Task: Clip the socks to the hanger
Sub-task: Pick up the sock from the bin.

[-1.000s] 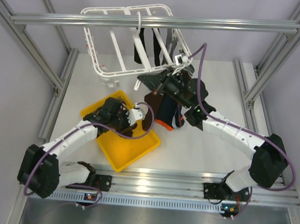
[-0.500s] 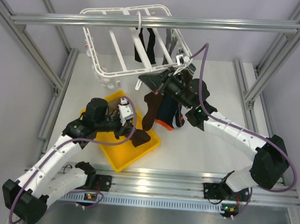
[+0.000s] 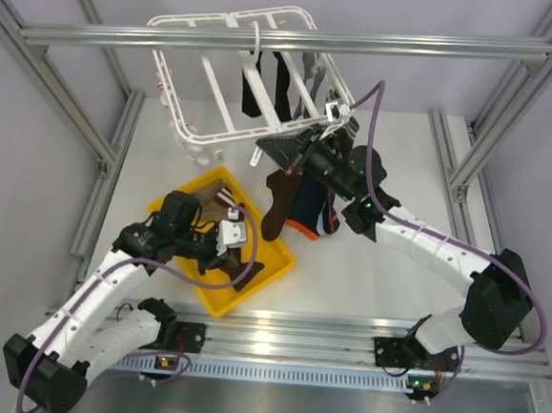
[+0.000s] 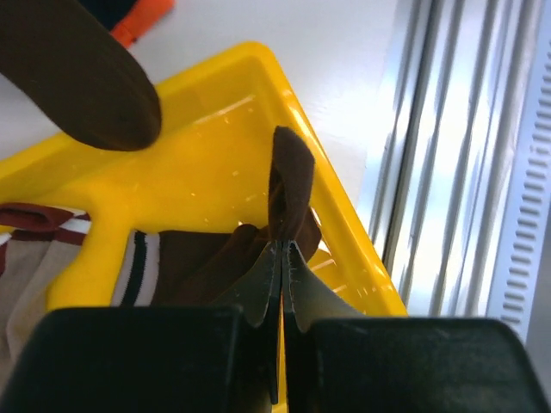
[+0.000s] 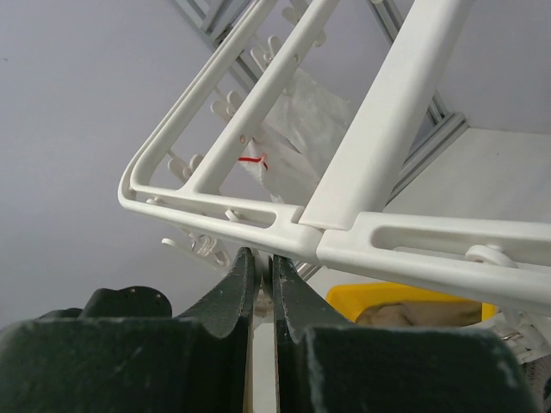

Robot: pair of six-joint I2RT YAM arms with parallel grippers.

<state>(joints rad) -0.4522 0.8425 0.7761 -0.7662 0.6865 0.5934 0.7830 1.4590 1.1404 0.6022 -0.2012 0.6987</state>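
The white hanger hangs from the top rail with black socks clipped to it. My right gripper is shut on a small white clip under the hanger's near bar; in the right wrist view its tips pinch the clip. A dark brown sock and a navy sock with orange trim hang below it. My left gripper is over the yellow tray, shut on a dark brown sock at its tips.
A brown-white striped sock and a tan sock lie in the yellow tray. Aluminium frame posts stand at both sides, and a rail crosses overhead. A grooved metal rail runs along the table's near edge.
My left gripper has drawn back toward the near side of the tray, still shut on the dark brown sock. The right gripper has stayed at the hanger clip.
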